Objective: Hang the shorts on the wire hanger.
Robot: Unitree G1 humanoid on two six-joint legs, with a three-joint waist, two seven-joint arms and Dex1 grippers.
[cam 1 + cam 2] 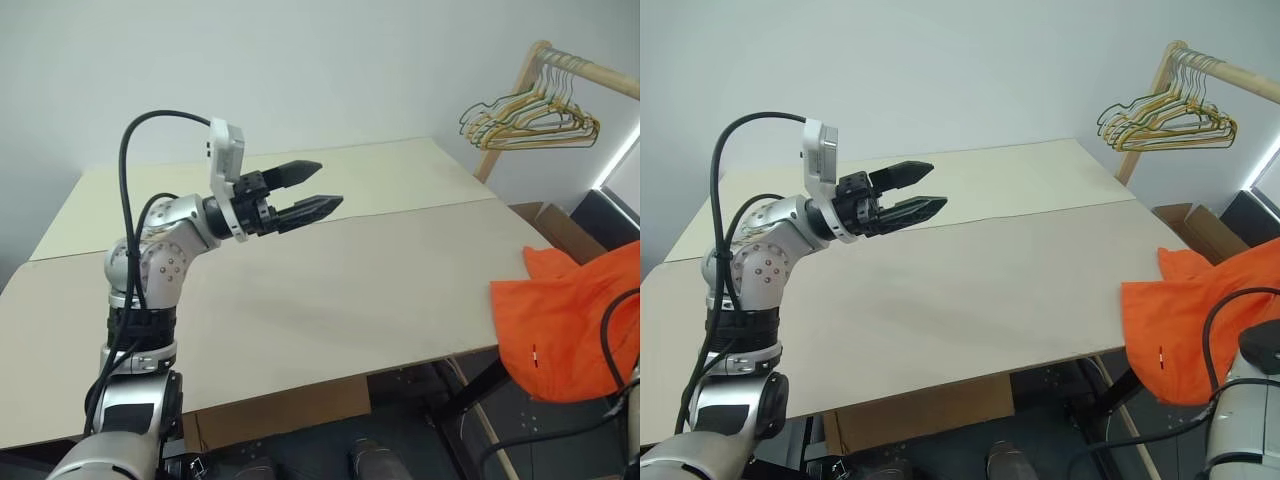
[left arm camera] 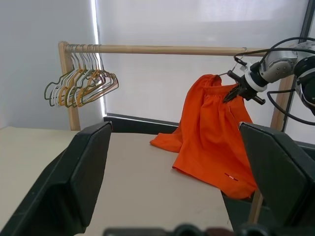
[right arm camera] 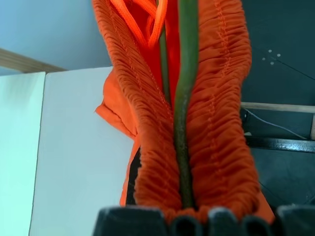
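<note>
Left wrist view gives us the best look at things: the right gripper (image 2: 235,90) is pinched shut on the gathered waistband of the shorts (image 2: 211,132), up near the wooden rail (image 2: 162,49), and a thin bit of wire hanger (image 2: 238,58) hooks onto that rail right above the fingers; so we reckon the shorts are already threaded on the hanger and this is the hang-it-up stage. The right wrist view backs that up; a dark wire runs straight up through the bunched waistband, clamped between the closed jaws together with the cloth.

The relation that matters next, as we read it: the hook sits just at the rail, directly above the gripper, so the remaining move looks like settling the hook and letting go. Long axis of the shorts is vertical; waistband up at the fingers, legs hanging down, with the lower cloth draping onto the far right corner of the table (image 1: 300,300). Right arm is clearly the one on the job.

The left gripper (image 1: 308,190) hangs above the middle of the table, well apart from the shorts, jaws spread most of the way and holding nothing; it points across toward the shorts side. The bunch of spare hangers (image 1: 525,120) sits further along the rail, away from the orange cloth.
</note>
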